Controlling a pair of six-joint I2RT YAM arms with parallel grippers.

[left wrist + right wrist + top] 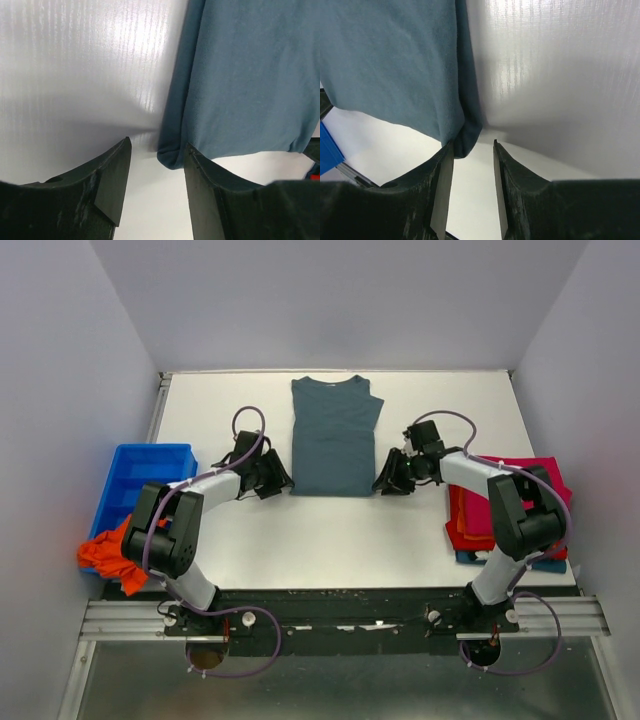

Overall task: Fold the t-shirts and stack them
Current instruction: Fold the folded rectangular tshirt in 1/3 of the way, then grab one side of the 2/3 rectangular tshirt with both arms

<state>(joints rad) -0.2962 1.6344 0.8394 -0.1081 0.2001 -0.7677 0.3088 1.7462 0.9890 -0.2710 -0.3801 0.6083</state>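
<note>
A slate grey-blue t-shirt (pixel 333 435) lies on the table, its sides folded in to a long rectangle. My left gripper (pixel 276 478) is open at its near left corner; in the left wrist view the corner (pixel 172 157) sits between the open jaws. My right gripper (pixel 388 483) is open at the near right corner, which shows in the right wrist view (pixel 462 142) just inside the left finger. A stack of folded shirts, magenta-pink (pixel 530 490) on red, lies at the right. An orange shirt (pixel 110 545) hangs from the blue bin.
A blue plastic bin (pixel 140 480) stands at the table's left edge. The white table (pixel 330 540) runs to grey walls at the back and sides. A metal rail (pixel 340 615) with both arm bases lies along the near edge.
</note>
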